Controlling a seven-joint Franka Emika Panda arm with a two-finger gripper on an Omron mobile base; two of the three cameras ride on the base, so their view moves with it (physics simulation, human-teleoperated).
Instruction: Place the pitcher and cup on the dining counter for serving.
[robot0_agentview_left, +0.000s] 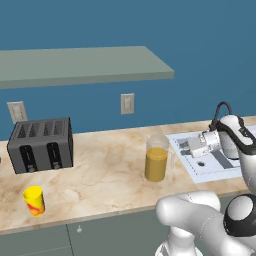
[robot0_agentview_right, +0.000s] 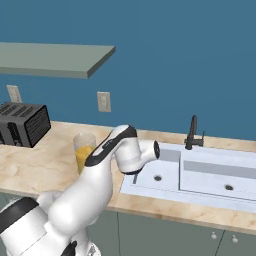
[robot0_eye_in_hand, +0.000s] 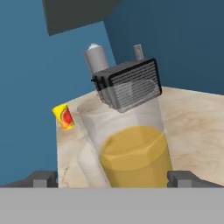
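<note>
Pitcher: you have one pitcher (robot0_agentview_left: 156, 161), mid-counter (robot0_agentview_left: 100, 175), beside the sink (robot0_agentview_left: 210, 159).
Cup: one cup (robot0_agentview_left: 34, 200), front left edge.
Toaster: one toaster (robot0_agentview_left: 41, 144).
End effector: end effector (robot0_eye_in_hand: 113, 178) spread wide, pitcher between fingertips (robot0_eye_in_hand: 41, 178); its base cut off.

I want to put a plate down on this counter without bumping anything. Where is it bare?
Bare marble lies between the toaster and the pitcher, and in front, between the cup and the pitcher. It is tight between the pitcher and the sink, where the gripper hangs.
</note>
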